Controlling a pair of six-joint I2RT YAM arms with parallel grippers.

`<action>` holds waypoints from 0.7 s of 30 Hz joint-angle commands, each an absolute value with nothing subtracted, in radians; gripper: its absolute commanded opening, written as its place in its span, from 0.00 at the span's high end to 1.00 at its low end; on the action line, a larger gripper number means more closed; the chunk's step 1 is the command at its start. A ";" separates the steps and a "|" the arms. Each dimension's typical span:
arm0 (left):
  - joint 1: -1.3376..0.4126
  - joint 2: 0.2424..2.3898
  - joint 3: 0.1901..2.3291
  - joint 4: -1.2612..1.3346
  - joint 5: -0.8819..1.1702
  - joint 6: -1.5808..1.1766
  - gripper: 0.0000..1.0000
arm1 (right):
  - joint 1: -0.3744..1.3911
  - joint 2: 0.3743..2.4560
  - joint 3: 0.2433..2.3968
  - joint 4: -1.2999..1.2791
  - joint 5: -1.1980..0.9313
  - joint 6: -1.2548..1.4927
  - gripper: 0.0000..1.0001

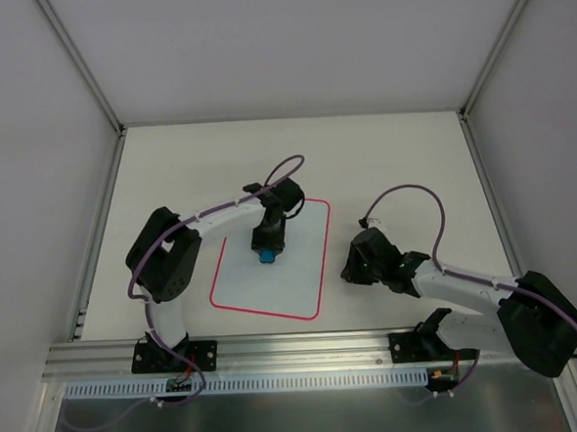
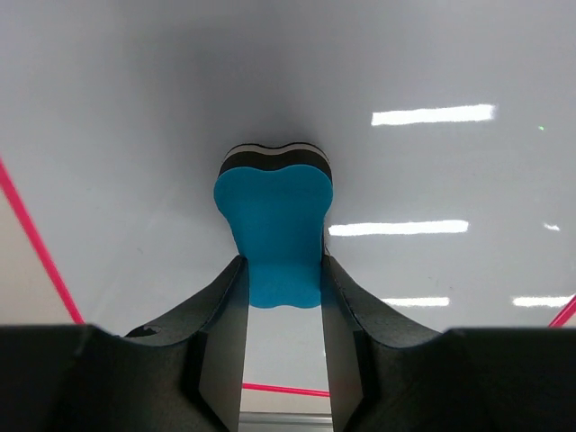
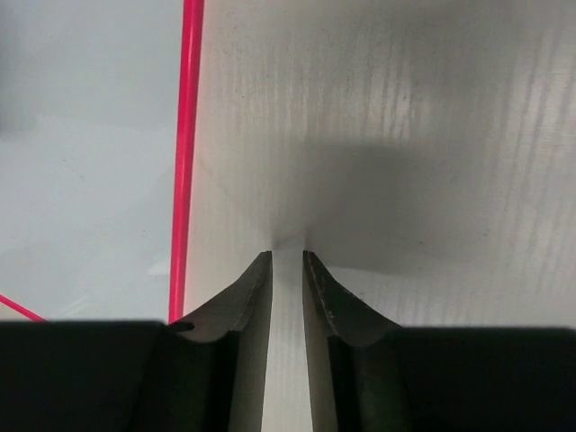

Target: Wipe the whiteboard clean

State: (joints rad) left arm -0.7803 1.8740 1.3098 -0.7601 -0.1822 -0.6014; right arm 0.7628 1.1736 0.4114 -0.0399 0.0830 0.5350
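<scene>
The whiteboard [image 1: 294,279] lies flat on the surface [image 1: 403,160], about midway between the left and right edges and nearer the near edge than the far one. It is turned slightly, so its near-right corner sits closer to the near edge than its near-left corner. From above it looks almost square. The long axis cannot be told for certain, but it probably runs near to far. No writing shows on the bare areas in any view.

Handling, as judged: the board is a thin, stiff, light panel with a glossy, slippery face. It will likely slide under a wiping stroke unless held. Because it lies flush on the surface, an edge pinch is awkward. Pressing down on a margin or corner just inside the red border [image 3: 187,135] is the better hold.

The left fingers [image 2: 220,333] are closed on a blue eraser [image 2: 274,225], clamping its narrow end. The dark felt side faces the board, over about its middle, and appears to be in contact.

The right fingers [image 3: 337,310] stand slightly apart with a narrow gap and nothing between them. Their tips are on or just above the surface, just beside the board's right edge and outside the border. They do not touch the board.
</scene>
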 commanded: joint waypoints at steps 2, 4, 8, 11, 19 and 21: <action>-0.684 1.763 1.322 -0.752 -0.178 -0.566 1.00 | 0.759 1.117 0.431 -0.230 0.181 0.448 0.74; -0.626 1.712 1.303 -0.752 -0.198 -0.555 1.00 | 0.759 1.065 0.446 -0.268 0.199 0.420 0.62; -0.503 1.663 1.260 -0.753 -0.201 -0.526 1.00 | 0.759 0.979 0.469 -0.328 0.238 0.387 0.33; -0.387 1.644 1.226 -0.755 -0.210 -0.509 1.00 | 0.758 0.917 0.497 -0.380 0.256 0.362 0.13; -0.138 1.735 1.247 -0.747 -0.186 -0.450 0.96 | 0.758 0.781 0.581 -0.511 0.351 0.285 0.01; -0.089 1.779 1.278 -0.744 -0.189 -0.436 0.94 | 0.756 0.758 0.606 -0.525 0.370 0.269 0.01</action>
